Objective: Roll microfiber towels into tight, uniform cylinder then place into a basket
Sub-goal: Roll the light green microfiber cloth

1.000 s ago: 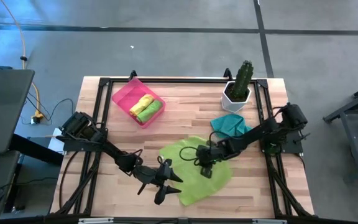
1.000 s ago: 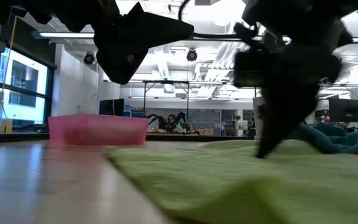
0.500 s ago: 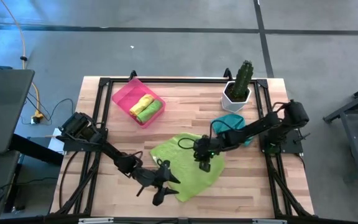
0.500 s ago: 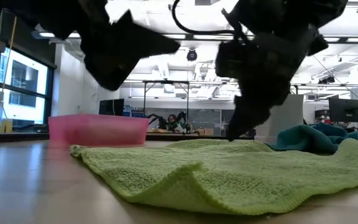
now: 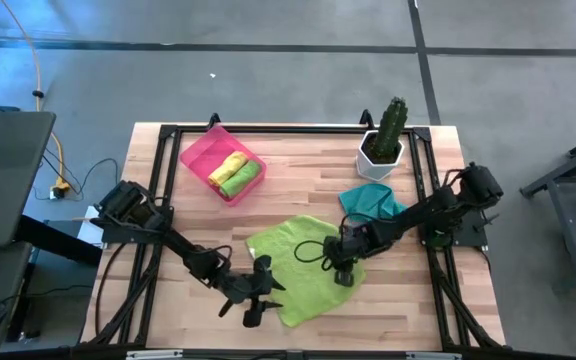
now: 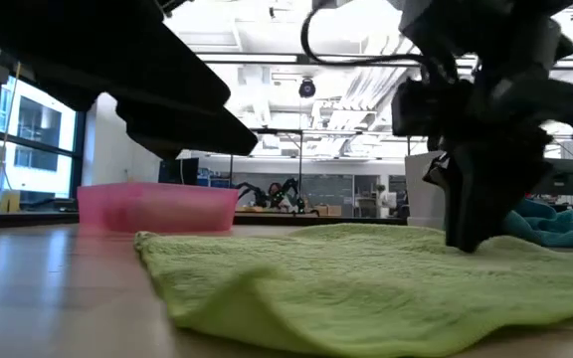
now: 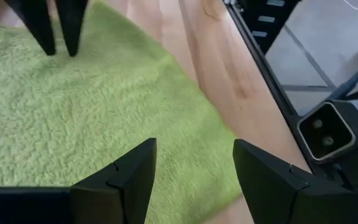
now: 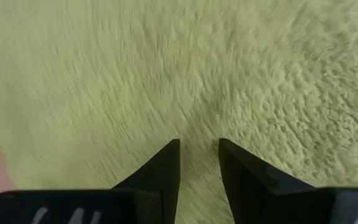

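Even overhead light; low view backlit by ceiling lamps; right wrist view blurred, perhaps motion.

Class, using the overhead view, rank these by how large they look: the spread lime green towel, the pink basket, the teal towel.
1. Lime green towel, largest.
2. Pink basket.
3. Teal towel, smallest; crumpled and partly hidden by the right arm, so this rank is less sure.

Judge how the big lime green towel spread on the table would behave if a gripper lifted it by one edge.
The big green towel would probably droop: in the low view its near edge already lies in soft waves. Its fuzzy pile suggests it grips rather than slips in a gripper. Pushed, it would likely slide whole instead of bunching up, judging by how it just shifted nearly flat on the table.
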Robot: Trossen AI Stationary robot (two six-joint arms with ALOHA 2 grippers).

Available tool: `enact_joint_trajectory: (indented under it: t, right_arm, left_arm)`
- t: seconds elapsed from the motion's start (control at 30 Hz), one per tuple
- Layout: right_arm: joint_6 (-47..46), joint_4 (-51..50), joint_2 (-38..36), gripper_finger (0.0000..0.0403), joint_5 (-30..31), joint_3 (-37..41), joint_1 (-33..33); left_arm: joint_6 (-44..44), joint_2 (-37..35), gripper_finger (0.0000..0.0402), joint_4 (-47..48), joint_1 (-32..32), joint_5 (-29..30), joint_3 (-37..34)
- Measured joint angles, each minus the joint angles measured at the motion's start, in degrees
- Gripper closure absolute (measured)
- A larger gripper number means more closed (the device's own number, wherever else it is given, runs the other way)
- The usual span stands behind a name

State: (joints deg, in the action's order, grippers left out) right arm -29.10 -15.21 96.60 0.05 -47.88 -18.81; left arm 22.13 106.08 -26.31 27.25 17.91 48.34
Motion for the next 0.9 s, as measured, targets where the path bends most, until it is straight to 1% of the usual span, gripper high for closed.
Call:
enact_joint_trajectory:
  t: [0.07,0.13,0.27,0.33,0.4,0.6,0.7,0.8,0.9]
  right_arm:
    - [-7.02,3.65,0.21,0.03,1.24,0.0,-0.79]
    - [-10.82,7.31,0.87,0.03,1.48,0.0,-1.51]
    - [-10.74,15.43,3.0,0.03,1.16,0.0,-3.08]
    - [-6.85,16.45,3.28,0.03,-0.36,0.0,-3.38]
    - [-2.15,16.77,3.28,0.03,-0.19,0.0,-3.5]
    - [11.59,17.57,4.61,0.03,4.95,0.0,-3.5]
    - [16.33,22.38,6.03,0.03,5.24,0.0,-3.48]
    - [21.78,28.09,7.29,0.03,2.83,0.0,-3.48]
    - [26.3,32.82,8.32,0.03,2.54,-0.05,-3.5]
  left_arm:
    - [0.73,0.0,0.02,0.01,-0.04,0.02,0.0]
    - [1.35,0.0,0.02,0.14,-0.07,0.02,0.0]
    - [3.35,0.0,0.02,2.05,-0.03,-2.1,-0.02]
    - [4.57,0.0,0.02,2.1,0.09,-3.18,-0.02]
    - [5.45,0.0,0.02,2.13,0.37,-3.74,-0.02]
    - [6.47,0.0,0.02,2.09,2.01,-3.8,-0.02]
    - [7.74,0.0,0.02,2.01,3.16,-3.82,0.0]
    - [9.33,0.0,0.02,1.89,4.14,-3.82,0.0]
    - [11.02,0.0,0.02,1.62,4.85,-3.82,0.0]
